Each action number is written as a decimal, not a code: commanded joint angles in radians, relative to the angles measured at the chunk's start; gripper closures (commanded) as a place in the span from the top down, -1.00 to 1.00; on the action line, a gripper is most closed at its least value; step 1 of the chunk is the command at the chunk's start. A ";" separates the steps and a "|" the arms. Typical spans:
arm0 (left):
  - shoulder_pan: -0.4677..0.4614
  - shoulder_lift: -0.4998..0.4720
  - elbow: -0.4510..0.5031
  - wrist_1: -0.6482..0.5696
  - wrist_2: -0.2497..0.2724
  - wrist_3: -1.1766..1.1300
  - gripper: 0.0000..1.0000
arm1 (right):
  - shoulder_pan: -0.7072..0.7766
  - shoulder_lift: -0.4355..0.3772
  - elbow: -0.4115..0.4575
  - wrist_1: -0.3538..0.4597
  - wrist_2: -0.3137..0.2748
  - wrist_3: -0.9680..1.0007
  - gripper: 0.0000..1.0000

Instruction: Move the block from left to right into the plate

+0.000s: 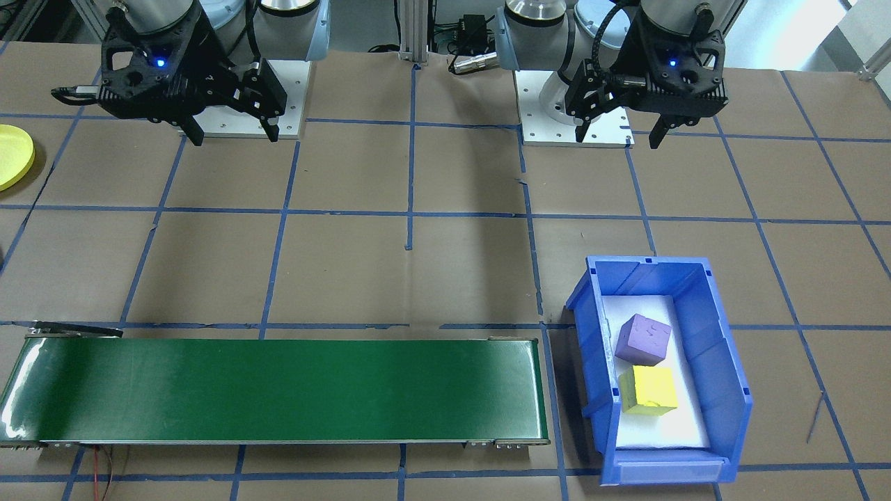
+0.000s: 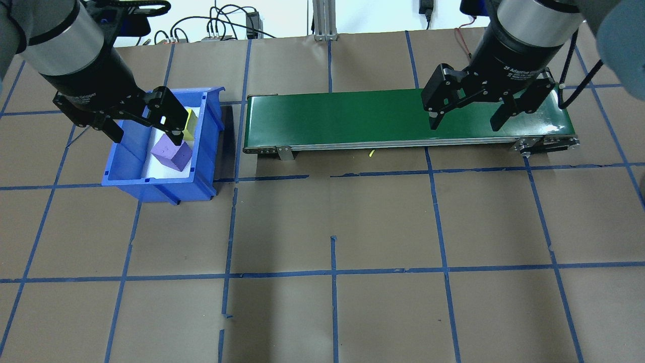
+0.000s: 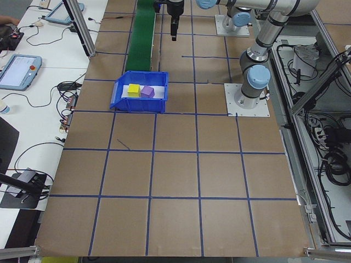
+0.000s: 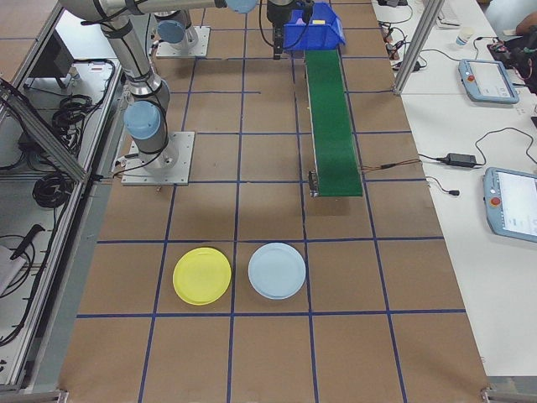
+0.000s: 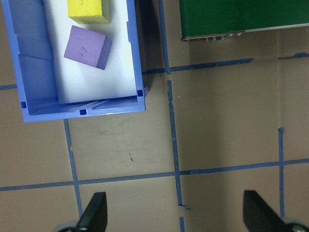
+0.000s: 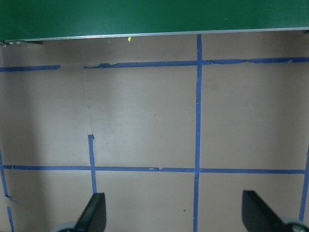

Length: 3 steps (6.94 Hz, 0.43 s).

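A purple block (image 1: 644,339) and a yellow block (image 1: 649,391) lie side by side on a white liner inside a blue bin (image 1: 731,362). The left wrist view shows the purple block (image 5: 88,47) at its top left. My left gripper (image 1: 619,139) hangs open and empty, high above the table on the robot's side of the bin. Level with it, my right gripper (image 1: 234,138) is open with nothing between its fingers. The yellow plate (image 4: 201,276) lies flat at the table's right end, far from both grippers; its edge (image 1: 10,156) shows in the front view.
A long green conveyor belt (image 2: 403,113) runs across the far side of the table, beside the bin (image 2: 121,166). A pale blue plate (image 4: 277,270) lies next to the yellow one. Blue tape lines grid the brown table.
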State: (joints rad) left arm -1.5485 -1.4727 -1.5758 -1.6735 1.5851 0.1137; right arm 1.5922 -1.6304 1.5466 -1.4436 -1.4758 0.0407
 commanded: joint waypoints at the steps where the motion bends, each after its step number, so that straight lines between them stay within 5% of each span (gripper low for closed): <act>1: -0.002 0.006 0.000 -0.008 0.006 -0.003 1.00 | 0.006 -0.012 -0.002 0.046 -0.053 0.019 1.00; 3: -0.002 0.006 -0.010 -0.026 0.018 -0.003 1.00 | 0.005 -0.012 0.000 0.037 -0.054 0.019 1.00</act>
State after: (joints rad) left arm -1.5505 -1.4672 -1.5789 -1.6863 1.5985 0.1108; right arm 1.5974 -1.6417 1.5457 -1.4063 -1.5253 0.0592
